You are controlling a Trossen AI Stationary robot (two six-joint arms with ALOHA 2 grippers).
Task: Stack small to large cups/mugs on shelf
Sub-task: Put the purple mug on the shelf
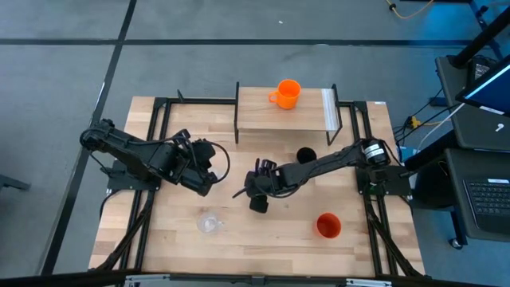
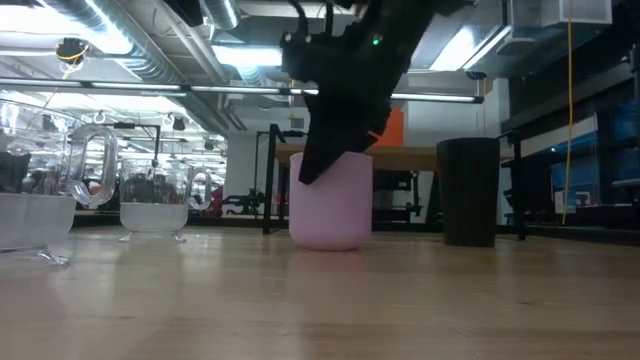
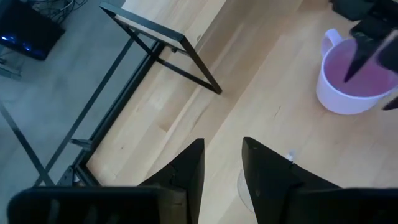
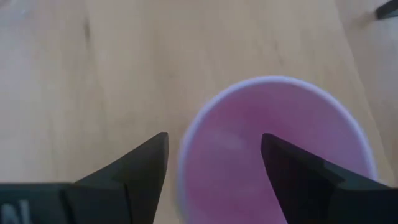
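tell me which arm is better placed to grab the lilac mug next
Right. The right gripper hangs directly over the lilac mug, fingers open astride its rim. The left gripper sits apart over a clear glass mug, off to the lilac mug's side.

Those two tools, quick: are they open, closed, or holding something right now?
Left tool: open, holding nothing, above the tabletop.
Right tool: open, straddling the lilac mug's rim, not yet gripping.

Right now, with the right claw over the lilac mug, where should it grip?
On the rim wall, from straight above. The lilac mug stands upright with its mouth open, and the right claw is open astride the near wall, one finger outside and one inside. Its handle sticks out sideways, clear of the fingers.
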